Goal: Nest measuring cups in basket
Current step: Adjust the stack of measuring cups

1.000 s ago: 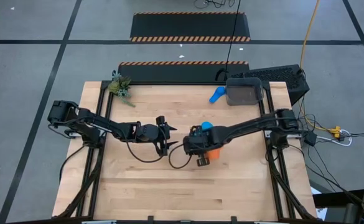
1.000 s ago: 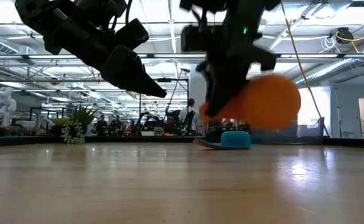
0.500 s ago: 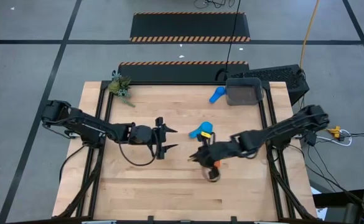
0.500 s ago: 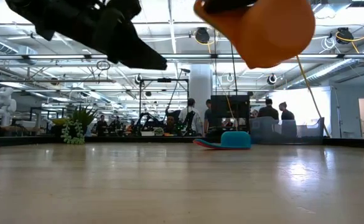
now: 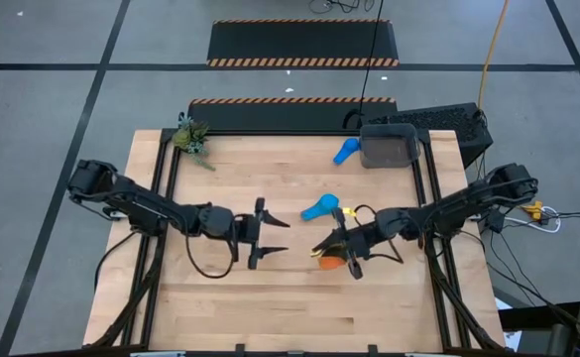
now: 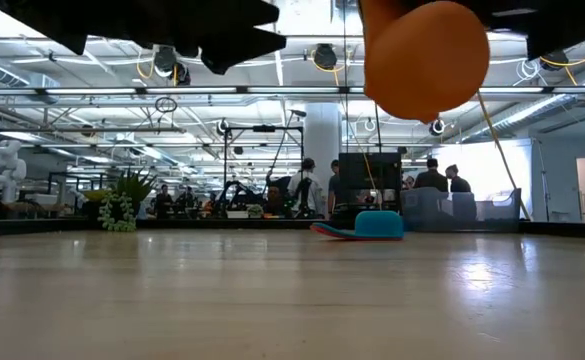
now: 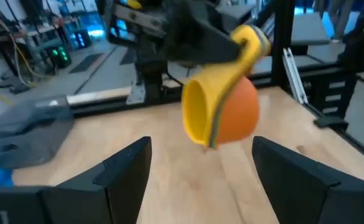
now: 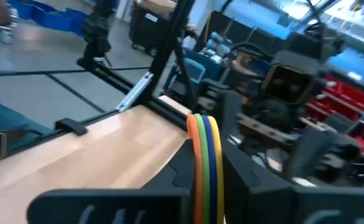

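A nested stack of measuring cups (image 7: 222, 106), orange outermost with yellow, green and navy inside, hangs in the air over the table's middle, lying on its side with its mouth toward the table's far side. My right gripper (image 5: 341, 246) is shut on it. My left gripper (image 5: 273, 241) is open and level a short way to the stack's left, its fingers (image 7: 126, 168) spread wider than the cups and touching nothing. A light blue cup (image 5: 319, 208) lies on the table just beyond them. A blue cup (image 5: 345, 151) lies beside the dark grey basket (image 5: 389, 147) at the far right. My right gripper pinches the stacked handles (image 8: 205, 155) between its two fingers, near the handles' free end (image 7: 251, 43). The fingers come roughly level from the table's right. The stack is lifted clear of the table (image 6: 427, 60), tipped on its side, with the bowls below the fingers.
A small green plant (image 5: 192, 137) sits at the far left corner. A black keyboard (image 5: 438, 124) lies behind the basket. Bare wood (image 5: 270, 307) stretches along the near side. People stand in the room beyond the table's far edge.
My right gripper has carried the cup stack up off the table and drawn back toward the near right, away from the light blue cup, turning the cups onto their side. My left gripper has moved up and a little toward the near edge, staying open.
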{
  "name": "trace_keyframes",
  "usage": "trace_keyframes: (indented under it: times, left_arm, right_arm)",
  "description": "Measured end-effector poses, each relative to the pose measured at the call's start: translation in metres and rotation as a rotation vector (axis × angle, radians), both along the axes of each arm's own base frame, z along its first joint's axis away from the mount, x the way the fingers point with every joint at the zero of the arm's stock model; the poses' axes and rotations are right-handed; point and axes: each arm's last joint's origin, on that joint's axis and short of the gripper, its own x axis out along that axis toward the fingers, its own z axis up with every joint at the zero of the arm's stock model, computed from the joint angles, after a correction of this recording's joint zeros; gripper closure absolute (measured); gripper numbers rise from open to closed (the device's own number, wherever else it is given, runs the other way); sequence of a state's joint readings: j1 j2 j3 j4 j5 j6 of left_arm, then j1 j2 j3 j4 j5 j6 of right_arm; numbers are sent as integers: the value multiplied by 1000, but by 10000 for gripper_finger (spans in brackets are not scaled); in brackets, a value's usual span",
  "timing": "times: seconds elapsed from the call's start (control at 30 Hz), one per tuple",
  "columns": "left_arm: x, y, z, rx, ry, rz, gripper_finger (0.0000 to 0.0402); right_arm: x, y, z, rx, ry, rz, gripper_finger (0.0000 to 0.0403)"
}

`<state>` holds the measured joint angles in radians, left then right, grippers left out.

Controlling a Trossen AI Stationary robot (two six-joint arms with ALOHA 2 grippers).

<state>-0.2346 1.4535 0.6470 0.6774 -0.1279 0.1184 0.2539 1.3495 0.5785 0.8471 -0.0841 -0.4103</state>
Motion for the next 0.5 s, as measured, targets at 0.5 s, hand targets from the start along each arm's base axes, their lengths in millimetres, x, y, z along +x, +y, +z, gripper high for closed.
trace_keyframes:
  times: [0.5]
  left_arm:
    - [20,-15,-18,-68,-206,-80,88]
  right_arm:
    - [-5,-3,25,-46,-307,291,379]
